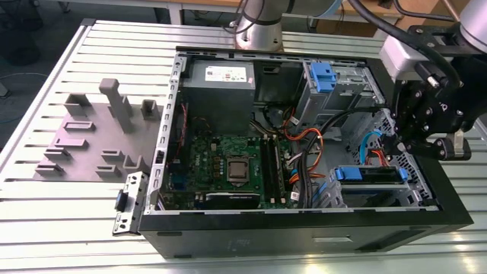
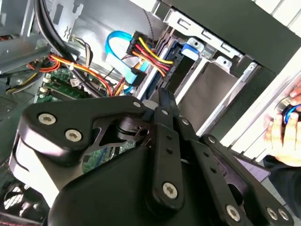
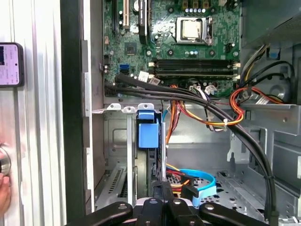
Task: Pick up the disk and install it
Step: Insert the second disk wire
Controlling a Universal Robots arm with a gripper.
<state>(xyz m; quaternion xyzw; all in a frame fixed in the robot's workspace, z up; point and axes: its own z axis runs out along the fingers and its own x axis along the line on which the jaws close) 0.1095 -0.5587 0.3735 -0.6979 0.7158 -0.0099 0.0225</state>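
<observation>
The gripper [image 3: 162, 200] hung over the open computer case [image 3: 73, 117], fingers together, close to the blue-bracketed disk [image 3: 148, 134] seated upright in its bay, motherboard [image 3: 174, 37] beyond.

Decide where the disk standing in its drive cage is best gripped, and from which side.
Grip the disk by its blue bracket end, which faces out of the open case; come from that open side, since cage walls flank its flat faces.
</observation>
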